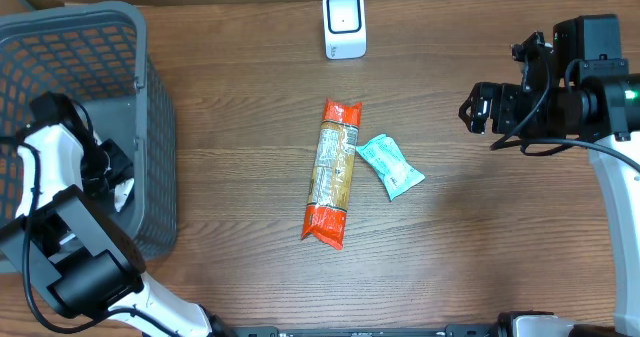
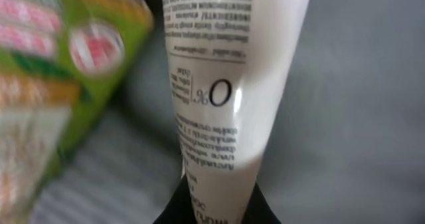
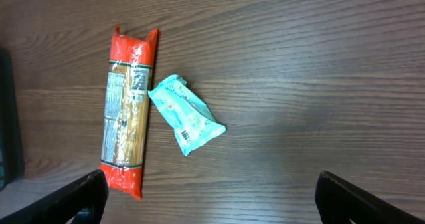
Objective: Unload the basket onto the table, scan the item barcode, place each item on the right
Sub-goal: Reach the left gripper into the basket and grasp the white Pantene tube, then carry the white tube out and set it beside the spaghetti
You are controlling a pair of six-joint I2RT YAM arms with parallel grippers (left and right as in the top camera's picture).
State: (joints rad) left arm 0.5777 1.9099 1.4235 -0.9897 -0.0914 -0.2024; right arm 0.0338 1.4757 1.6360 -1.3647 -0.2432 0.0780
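1. The basket wall may be snagged when the white tube inside it is lifted.
2. The green packet just beside it may be dragged along.
3. The tube, pinched at one end by the left pincer, may slip; the right pincer is spread, empty.

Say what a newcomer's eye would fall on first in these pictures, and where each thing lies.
The long pasta packet with orange ends lies mid-table, a small teal pouch beside it on its right. On the left stands a grey mesh basket, where the left gripper is shut on a white printed tube, which fills the left wrist view.
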